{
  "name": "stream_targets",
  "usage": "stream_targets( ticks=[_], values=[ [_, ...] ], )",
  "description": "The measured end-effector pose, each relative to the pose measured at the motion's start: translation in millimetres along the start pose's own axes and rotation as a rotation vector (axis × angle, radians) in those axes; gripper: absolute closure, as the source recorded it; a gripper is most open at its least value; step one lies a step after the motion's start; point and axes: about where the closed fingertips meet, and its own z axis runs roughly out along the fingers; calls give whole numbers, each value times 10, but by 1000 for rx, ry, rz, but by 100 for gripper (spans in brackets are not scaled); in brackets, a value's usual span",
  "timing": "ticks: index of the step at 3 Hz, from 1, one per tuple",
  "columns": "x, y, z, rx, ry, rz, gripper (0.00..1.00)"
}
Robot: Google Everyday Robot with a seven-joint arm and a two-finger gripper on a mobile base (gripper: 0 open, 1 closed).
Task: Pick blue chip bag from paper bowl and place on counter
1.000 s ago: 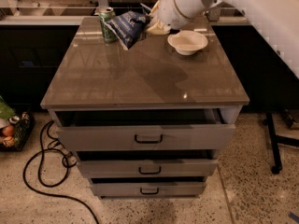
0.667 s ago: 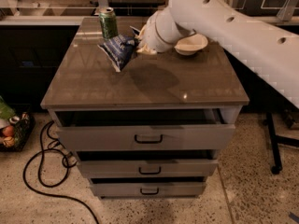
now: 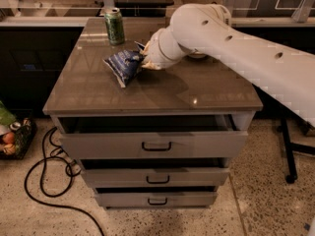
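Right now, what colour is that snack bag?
The bag is dark blue with white patches, camera view; the end effector is at its right edge.

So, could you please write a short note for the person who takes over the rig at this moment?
Gripper: above the glossy grey-brown counter, left of centre, opening at the right end of the small crinkled dark-blue chip bag.
Bag: out of the bowl; contact with the counter cannot be told.
White paper bowl: hidden behind the arm.
Done: pick, move out of the bowl.
Left: finish the release, retreat.
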Motion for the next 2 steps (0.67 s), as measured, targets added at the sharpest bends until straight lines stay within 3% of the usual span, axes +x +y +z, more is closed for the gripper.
stream_targets(
  ticks=[1,2],
  values=[
    [-12,13,17,-3,-1,-1,53],
    [-18,22,27,-6,-2,-2,30]
  ],
)
